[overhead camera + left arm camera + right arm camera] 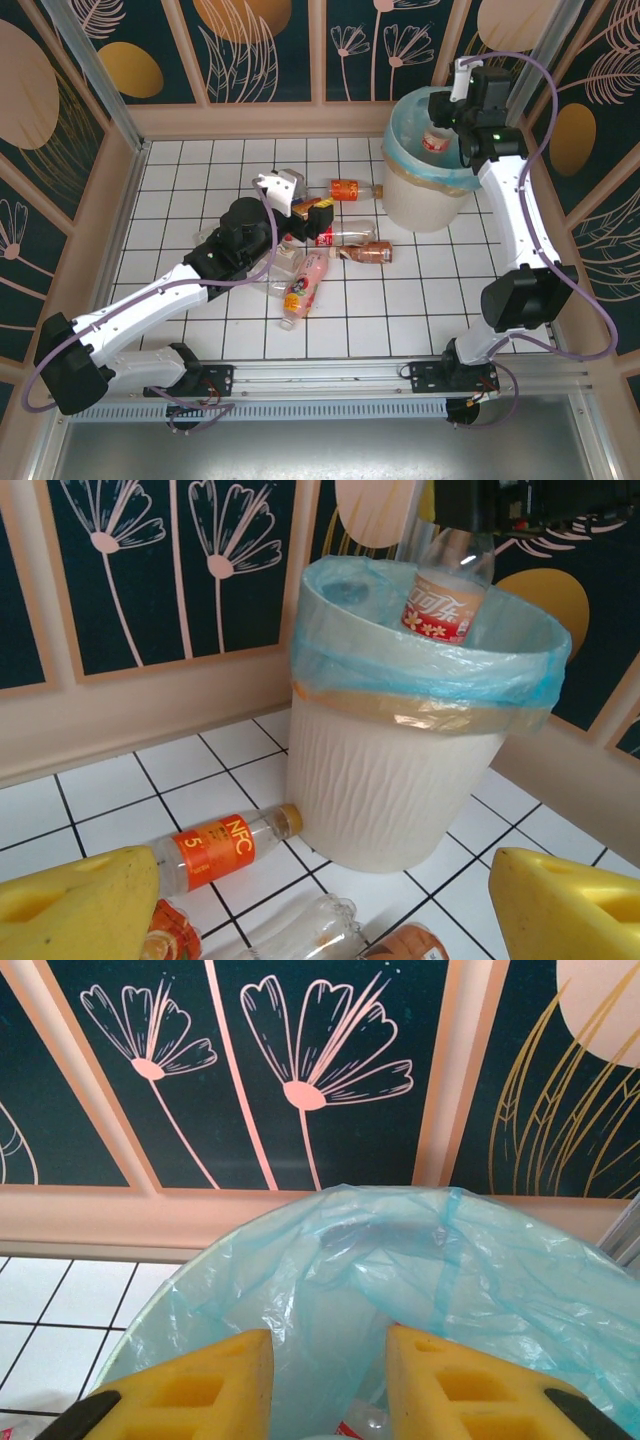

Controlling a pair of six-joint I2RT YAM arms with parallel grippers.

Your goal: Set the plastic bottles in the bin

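Fingers [205, 1395] of the right gripper [328, 1390] are closed on the top end of a red-labelled bottle [446, 590]. This bottle is held upright over the mouth of the bin [390, 770], and its base is hidden behind the near rim of the blue liner [470, 1260]. The bin is located at the far right corner of the tiled table [200, 170], close to the back wall. Other plastic bottles are grouped on the tiles to the left of the bin: an orange-labelled bottle [347, 189] lies nearest the bin, followed by a clear bottle [345, 233], a brown bottle [368, 252] and a pink bottle [304, 285]. The left gripper [320, 880] is positioned over this group with its fingers spread wide apart and empty.
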